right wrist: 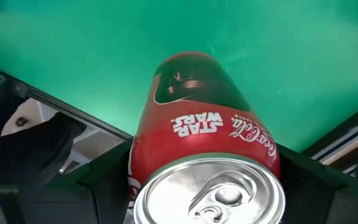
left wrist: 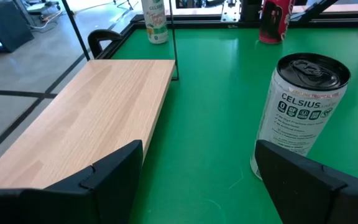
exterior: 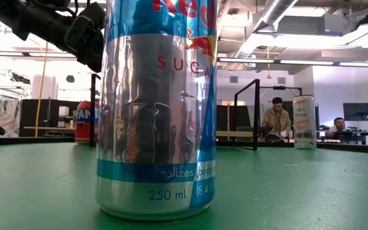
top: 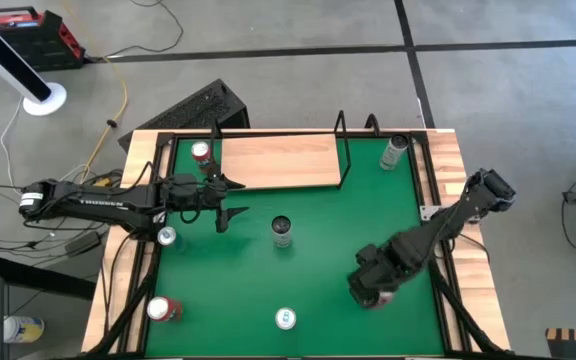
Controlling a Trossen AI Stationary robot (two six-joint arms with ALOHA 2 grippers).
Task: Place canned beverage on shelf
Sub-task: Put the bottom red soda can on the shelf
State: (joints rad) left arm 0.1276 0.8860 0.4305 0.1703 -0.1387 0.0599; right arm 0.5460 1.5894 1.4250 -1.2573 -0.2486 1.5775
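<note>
The shelf (top: 280, 160), a flat light-wood board with a thin black wire frame, lies at about 12 o'clock on the green mat (top: 318, 230). One red can (top: 201, 152) stands on the mat beside its 9 o'clock end; the whole board is bare.

The right gripper (top: 373, 290) hangs over the mat at about 4 o'clock. In the right wrist view its dark fingers (right wrist: 73, 180) sit on either side of a red Coca-Cola can with Star Wars lettering (right wrist: 207, 155), jaws closed on it, silver lid toward the camera.

The left gripper (top: 230, 200) hovers at about 10 o'clock, just off the shelf's near edge, jaws spread wide and empty. In the left wrist view the board (left wrist: 86, 106) lies past one finger (left wrist: 114, 171) and a white Celsius can with a black lid (left wrist: 300, 106) stands just beyond the other.

That same can (top: 282, 231) stands near the mat's centre, between the two grippers. A pale slim can (top: 394, 152) stands at 1 o'clock, just beside the shelf's wire end. A silver-topped can (top: 166, 237) sits at the 9 o'clock edge, a red can (top: 163, 309) at 7 o'clock, and a silver and blue Red Bull can (top: 286, 319) at 6 o'clock, which fills the low view (exterior: 155, 108).
</note>
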